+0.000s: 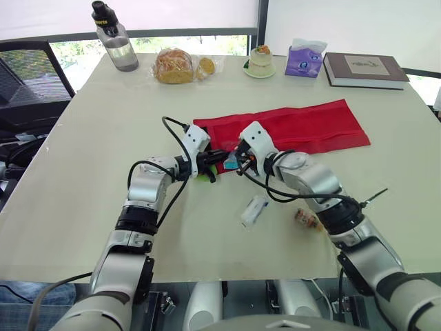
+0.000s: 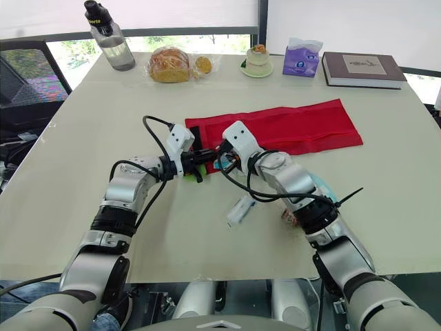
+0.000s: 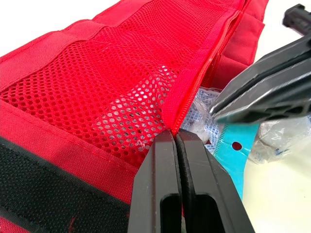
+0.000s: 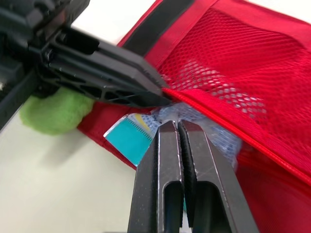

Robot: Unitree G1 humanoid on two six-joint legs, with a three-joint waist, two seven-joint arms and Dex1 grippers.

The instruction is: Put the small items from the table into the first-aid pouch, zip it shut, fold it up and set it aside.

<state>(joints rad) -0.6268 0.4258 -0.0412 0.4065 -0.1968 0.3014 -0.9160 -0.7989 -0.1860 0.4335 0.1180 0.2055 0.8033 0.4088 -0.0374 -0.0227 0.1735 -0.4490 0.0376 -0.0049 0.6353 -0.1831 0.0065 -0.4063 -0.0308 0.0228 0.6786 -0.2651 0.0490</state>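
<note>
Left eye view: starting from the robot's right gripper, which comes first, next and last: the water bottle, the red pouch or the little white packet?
1. The red pouch, in the middle, right at the right gripper.
2. The little white packet, lying nearer the robot.
3. The water bottle, in the far left corner.

- The worktop (image 1: 83, 158) in front of me is pale and plain.
- Along its far edge, from 11 o'clock round to 1 o'clock: a clear water bottle (image 1: 116, 43) with a black cap, standing upright; a bagged bread loaf (image 1: 176, 66); a little cake on a saucer (image 1: 260, 62); a purple tissue pack (image 1: 304, 58); a dark book (image 1: 364, 69) lying flat.
- The red first-aid pouch (image 1: 296, 127) lies unfolded at the centre, running out toward 2 o'clock.
- A green fuzzy lump (image 4: 56, 110) rests just beside the pouch's 9 o'clock end.
- A small white packet (image 1: 254, 209) lies at 6 o'clock, on my side of the pouch.
- A small reddish item (image 1: 306, 218) sits near it toward 5 o'clock; I cannot tell what it is.
</note>
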